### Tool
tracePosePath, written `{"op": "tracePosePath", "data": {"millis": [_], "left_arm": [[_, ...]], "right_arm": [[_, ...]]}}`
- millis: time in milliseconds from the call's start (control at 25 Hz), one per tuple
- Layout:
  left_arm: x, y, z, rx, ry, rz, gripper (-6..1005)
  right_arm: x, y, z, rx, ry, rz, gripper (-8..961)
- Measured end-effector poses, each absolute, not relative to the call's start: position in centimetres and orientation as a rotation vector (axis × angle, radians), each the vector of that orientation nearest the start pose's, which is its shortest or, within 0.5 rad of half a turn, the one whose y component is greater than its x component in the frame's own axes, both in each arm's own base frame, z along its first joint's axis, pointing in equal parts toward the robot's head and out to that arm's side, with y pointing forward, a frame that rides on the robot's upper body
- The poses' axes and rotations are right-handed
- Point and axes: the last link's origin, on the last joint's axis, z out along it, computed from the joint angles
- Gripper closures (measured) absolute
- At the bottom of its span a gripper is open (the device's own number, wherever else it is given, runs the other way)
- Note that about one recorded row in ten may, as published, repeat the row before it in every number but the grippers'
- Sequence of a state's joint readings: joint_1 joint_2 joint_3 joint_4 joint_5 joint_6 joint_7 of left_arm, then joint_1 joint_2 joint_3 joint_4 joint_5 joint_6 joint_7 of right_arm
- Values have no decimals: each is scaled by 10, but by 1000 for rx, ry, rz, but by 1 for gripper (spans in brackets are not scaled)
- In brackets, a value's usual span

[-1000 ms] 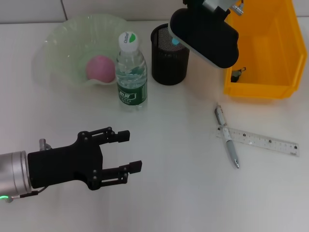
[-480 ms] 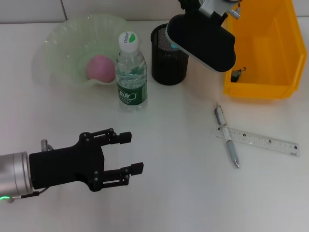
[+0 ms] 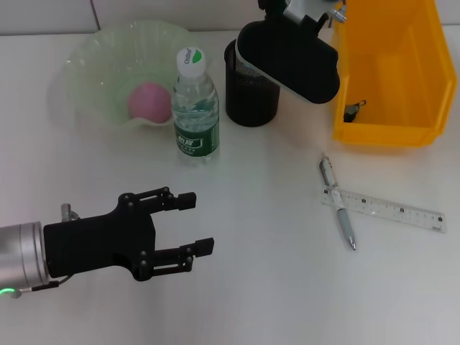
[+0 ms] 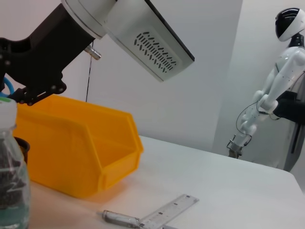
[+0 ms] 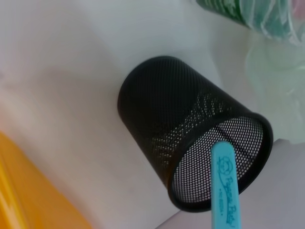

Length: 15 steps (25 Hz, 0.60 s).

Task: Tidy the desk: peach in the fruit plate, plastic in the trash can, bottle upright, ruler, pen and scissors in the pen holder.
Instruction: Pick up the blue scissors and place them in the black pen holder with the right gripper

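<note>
Plain pale wall [image 4: 209,71] behind white tabletop [image 4: 228,191]

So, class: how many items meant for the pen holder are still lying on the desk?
2: the pen and the ruler, crossing each other on the desk in front of the trash can. The scissors are over the pen holder.

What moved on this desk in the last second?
The right arm's tool drifted left over the black mesh cup, carrying the scissors, whose tip now hangs at the cup's mouth. The left tool, peach, bottle, pen and ruler stayed put.
</note>
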State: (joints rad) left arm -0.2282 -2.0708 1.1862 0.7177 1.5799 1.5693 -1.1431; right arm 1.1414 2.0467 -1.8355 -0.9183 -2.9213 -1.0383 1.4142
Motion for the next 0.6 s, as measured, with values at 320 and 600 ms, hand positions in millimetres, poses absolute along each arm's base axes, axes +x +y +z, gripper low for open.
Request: {"op": "tracePosePath", "data": {"millis": [320,600], "left_arm": [[-276,251,-30,-2793,-417,-845,210],[-275,251,-30,-2793,-412,-845,207]], "right_arm": [[56,454,-64,-2008,-1651,-1296,711],[57,455,-66,-2003,-1661,-1301,710]]}}
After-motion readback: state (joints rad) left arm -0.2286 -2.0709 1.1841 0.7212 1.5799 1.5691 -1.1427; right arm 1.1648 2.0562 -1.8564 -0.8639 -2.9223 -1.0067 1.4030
